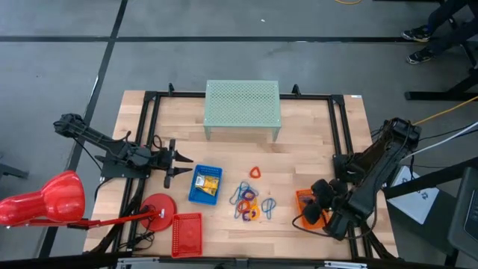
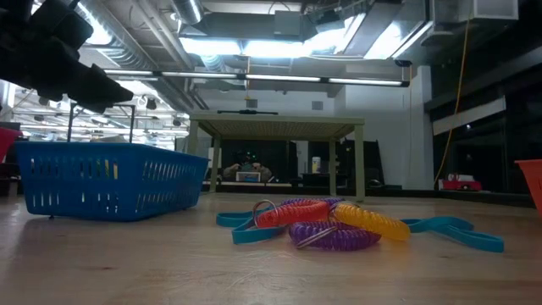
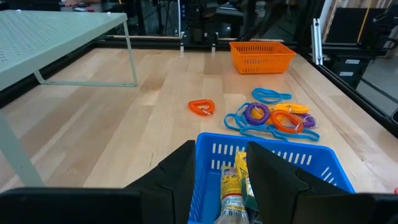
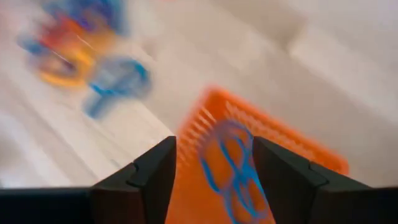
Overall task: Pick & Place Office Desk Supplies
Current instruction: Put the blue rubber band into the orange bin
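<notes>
My left gripper (image 1: 181, 161) (image 3: 221, 149) is open and hovers at the near-left end of the blue mesh tray (image 1: 205, 184) (image 3: 267, 162), which holds a yellow packet (image 3: 236, 180). My right gripper (image 1: 320, 196) (image 4: 214, 146) is open above the orange mesh tray (image 1: 306, 203) (image 4: 292, 162). A thin blue loop (image 4: 230, 162) shows in that tray below the fingers. A heap of blue, purple, orange and yellow loops (image 1: 250, 202) (image 3: 273, 118) (image 2: 322, 222) lies on the table between the trays. A small red loop (image 1: 255, 172) (image 3: 201, 107) lies apart from it.
A pale green mesh shelf (image 1: 243, 108) stands at the far middle of the table. A red mesh tray (image 1: 187, 233) and a red desk lamp (image 1: 52, 200) with its round base (image 1: 157, 209) sit at the near left. A black frame (image 1: 149, 97) runs along the table's edges.
</notes>
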You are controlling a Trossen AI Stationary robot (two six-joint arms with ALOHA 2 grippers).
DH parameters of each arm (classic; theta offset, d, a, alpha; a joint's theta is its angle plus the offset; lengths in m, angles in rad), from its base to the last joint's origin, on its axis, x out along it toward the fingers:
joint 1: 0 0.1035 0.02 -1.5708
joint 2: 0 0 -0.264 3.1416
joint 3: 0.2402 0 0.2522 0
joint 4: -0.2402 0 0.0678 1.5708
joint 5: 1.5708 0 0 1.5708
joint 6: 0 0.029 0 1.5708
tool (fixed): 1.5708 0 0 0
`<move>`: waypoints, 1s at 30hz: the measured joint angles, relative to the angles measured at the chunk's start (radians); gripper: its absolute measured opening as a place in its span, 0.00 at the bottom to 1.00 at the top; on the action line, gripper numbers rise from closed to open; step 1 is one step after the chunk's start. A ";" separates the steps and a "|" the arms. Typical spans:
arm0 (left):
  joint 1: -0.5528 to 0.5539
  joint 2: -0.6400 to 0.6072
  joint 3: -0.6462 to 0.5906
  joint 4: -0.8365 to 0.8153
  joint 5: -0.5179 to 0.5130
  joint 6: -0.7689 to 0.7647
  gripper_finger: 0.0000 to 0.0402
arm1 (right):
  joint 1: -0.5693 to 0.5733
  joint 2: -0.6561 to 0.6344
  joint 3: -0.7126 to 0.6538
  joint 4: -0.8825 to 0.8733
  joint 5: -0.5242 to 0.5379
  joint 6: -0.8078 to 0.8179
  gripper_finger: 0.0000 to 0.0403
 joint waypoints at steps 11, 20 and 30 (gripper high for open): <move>0.000 0.000 0.000 0.000 0.000 0.000 0.35 | -0.159 0.061 0.105 0.323 0.243 -0.461 0.52; 0.000 0.000 0.000 0.000 0.008 -0.003 0.35 | -0.307 0.254 0.105 0.485 0.092 -0.814 0.49; 0.000 0.000 0.000 0.000 0.010 -0.012 0.35 | -0.366 0.339 0.103 0.547 -0.043 -0.944 0.49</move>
